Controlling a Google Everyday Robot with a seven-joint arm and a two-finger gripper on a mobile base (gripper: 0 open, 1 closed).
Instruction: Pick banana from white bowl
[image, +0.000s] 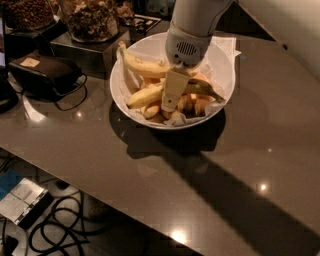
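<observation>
Fingers (172, 90) of the gripper (170, 104) sit low over the banana (145, 96) in the white bowl (116, 97) — clamped or not, cannot tell — its long axis crossing just behind them, mid-length.

This looks like an office snack corner or break area rather than a home kitchen. A long counter (150, 170) with a dark, polished grey top reflects small bright lights. At its back edge stand big glass jars (90, 17) filled with nuts or cereal-like snacks, one raised on a dark box stand (85, 50), as self-serve food is set out. A white bowl (220, 65) piled with bananas (145, 67) sits beside them, and the robot's gripper (169, 107) hangs down into that bowl. A black pouch (42, 72) with a cord lies on the counter, and loose black cables (60, 230) and a pale device (22, 200) clutter the floor below
</observation>
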